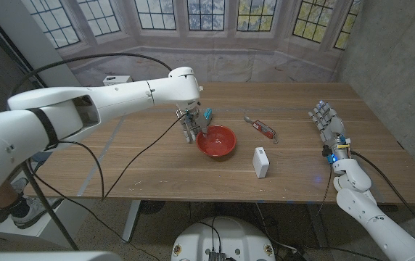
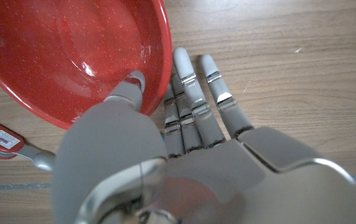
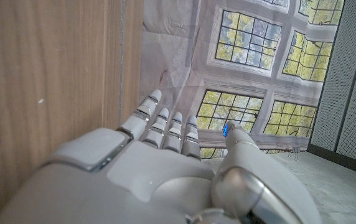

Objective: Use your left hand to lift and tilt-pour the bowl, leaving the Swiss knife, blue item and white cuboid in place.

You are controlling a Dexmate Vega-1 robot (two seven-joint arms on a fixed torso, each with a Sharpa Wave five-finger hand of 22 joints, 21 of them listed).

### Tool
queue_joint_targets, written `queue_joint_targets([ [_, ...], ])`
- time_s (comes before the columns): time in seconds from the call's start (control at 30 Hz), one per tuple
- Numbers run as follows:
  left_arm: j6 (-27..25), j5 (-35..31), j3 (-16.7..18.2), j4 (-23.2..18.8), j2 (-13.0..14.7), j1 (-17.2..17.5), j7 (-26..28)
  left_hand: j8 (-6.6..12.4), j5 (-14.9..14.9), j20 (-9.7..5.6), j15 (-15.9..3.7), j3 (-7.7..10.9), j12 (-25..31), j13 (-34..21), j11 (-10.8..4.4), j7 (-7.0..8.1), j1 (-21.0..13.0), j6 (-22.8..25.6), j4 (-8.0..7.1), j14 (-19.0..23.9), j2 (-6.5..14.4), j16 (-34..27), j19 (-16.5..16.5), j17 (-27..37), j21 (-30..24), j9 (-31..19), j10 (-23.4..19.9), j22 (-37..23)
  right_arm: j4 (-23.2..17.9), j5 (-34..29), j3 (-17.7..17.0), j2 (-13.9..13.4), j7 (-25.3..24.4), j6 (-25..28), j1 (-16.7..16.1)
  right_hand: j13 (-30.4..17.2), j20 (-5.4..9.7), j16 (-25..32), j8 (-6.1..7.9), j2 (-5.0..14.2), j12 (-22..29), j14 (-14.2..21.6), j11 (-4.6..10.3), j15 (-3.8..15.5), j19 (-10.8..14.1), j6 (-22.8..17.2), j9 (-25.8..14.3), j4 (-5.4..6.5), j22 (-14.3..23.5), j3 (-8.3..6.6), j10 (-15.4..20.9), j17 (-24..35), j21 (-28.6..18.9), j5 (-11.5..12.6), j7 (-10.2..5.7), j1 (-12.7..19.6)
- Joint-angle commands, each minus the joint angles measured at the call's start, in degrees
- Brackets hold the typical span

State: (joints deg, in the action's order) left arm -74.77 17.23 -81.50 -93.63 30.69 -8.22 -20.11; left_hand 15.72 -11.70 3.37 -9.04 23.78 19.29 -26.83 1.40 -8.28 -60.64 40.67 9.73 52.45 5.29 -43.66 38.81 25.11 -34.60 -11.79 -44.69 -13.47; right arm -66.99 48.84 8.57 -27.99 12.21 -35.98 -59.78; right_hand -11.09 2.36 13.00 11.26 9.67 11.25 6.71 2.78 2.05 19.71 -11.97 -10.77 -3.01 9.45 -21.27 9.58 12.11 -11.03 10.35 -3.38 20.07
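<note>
Glossy red bowl (image 2: 72,56) gleams against my left hand (image 2: 184,155), whose matt grey plastic fingers (image 2: 190,93) carry shiny metal bands; beneath them lies the table (image 2: 290,56), smooth grained wood.

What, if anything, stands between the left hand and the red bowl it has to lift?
Nothing does. The left hand is already at the bowl: in the left wrist view its thumb sits inside the rim and its fingers lie outside it. The knife, the white block and the blue item lie apart.
</note>
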Motion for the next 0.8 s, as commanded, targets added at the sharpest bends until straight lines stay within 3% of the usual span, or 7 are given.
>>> queue_joint_targets([
  [0.03, -1.83, -0.47, -0.99, -1.84, -0.15, -0.63, 2.13, 0.68, -0.51, -0.38, -0.84, 0.11, 0.81, -0.62, -0.84, 0.19, -1.08, 2.1, 0.03, 1.76, -0.16, -1.11, 1.31, 0.51, -1.05, -0.3, -2.17, -0.34, 0.65, 0.25, 0.12, 0.33, 0.71, 0.0, 0.37, -0.29, 2.04, 0.28, 0.13, 0.07, 0.19, 0.57, -0.06, 1.72, 0.71, -0.38, -0.25, -0.28, 0.33, 0.04, 0.34, 0.33, -0.16, -0.13, -0.15, 0.18],
  [0.2, -3.72, -0.07, -1.24, -3.97, 0.27, -1.76, 3.02, 0.9, -0.51, -0.81, -1.1, -0.09, 1.14, -1.01, -1.18, 0.44, -1.3, 2.99, -0.05, 2.43, -0.15, -1.9, 1.6, 1.08, -1.5, -0.39, -3.09, -0.41, 1.17, 0.34, 0.28, 0.59, 1.17, -0.06, 0.79, -0.29, 2.0, 0.28, 0.12, 0.07, 0.16, 0.55, -0.07, 1.77, 0.74, -0.35, -0.25, -0.3, 0.33, 0.03, 0.29, 0.34, -0.16, -0.14, -0.13, 0.17],
  [0.37, -4.68, 0.63, -0.84, -6.39, 1.18, -2.45, 4.32, 1.52, -0.49, -2.41, -1.54, -0.51, 1.68, -1.79, -2.02, 1.06, -1.61, 4.94, -0.15, 3.55, -0.14, -3.37, 3.22, 2.21, -2.81, -0.71, -4.56, -0.6, 1.79, 0.39, 0.34, 0.72, 1.69, -0.21, 1.35, -0.29, 2.03, 0.3, 0.1, 0.08, 0.15, 0.59, -0.04, 1.7, 0.77, -0.33, -0.25, -0.32, 0.33, 0.02, 0.27, 0.35, -0.17, -0.14, -0.14, 0.16],
  [0.43, -5.21, 0.95, -0.48, -6.68, 1.16, -2.34, 5.34, 1.87, -0.55, -2.68, -2.22, -0.47, 2.12, -2.3, -2.83, 1.52, -2.08, 5.77, -0.14, 4.38, 0.3, -4.22, 3.5, 2.86, -3.36, -1.07, -5.64, -0.73, 2.08, 0.45, 0.38, 0.77, 1.92, -0.18, 1.6, -0.29, 2.02, 0.29, 0.11, 0.06, 0.15, 0.58, -0.06, 1.7, 0.8, -0.35, -0.25, -0.34, 0.33, 0.02, 0.27, 0.35, -0.17, -0.14, -0.14, 0.17],
  [0.8, -5.06, 2.8, -1.06, -5.69, 0.75, -2.17, 7.23, 3.52, -0.69, -3.96, -3.0, -0.04, 3.82, -4.31, -4.25, 2.48, -3.46, 9.8, 0.01, 6.95, 0.88, -5.61, 4.8, 3.86, -5.56, -2.38, -9.2, -1.18, 2.62, 0.6, 0.47, 0.85, 2.08, 0.19, 1.69, -0.29, 2.06, 0.3, 0.08, 0.09, 0.14, 0.56, -0.16, 1.74, 0.86, -0.31, -0.25, -0.35, 0.33, 0.01, 0.26, 0.38, -0.18, -0.14, -0.18, 0.11],
])
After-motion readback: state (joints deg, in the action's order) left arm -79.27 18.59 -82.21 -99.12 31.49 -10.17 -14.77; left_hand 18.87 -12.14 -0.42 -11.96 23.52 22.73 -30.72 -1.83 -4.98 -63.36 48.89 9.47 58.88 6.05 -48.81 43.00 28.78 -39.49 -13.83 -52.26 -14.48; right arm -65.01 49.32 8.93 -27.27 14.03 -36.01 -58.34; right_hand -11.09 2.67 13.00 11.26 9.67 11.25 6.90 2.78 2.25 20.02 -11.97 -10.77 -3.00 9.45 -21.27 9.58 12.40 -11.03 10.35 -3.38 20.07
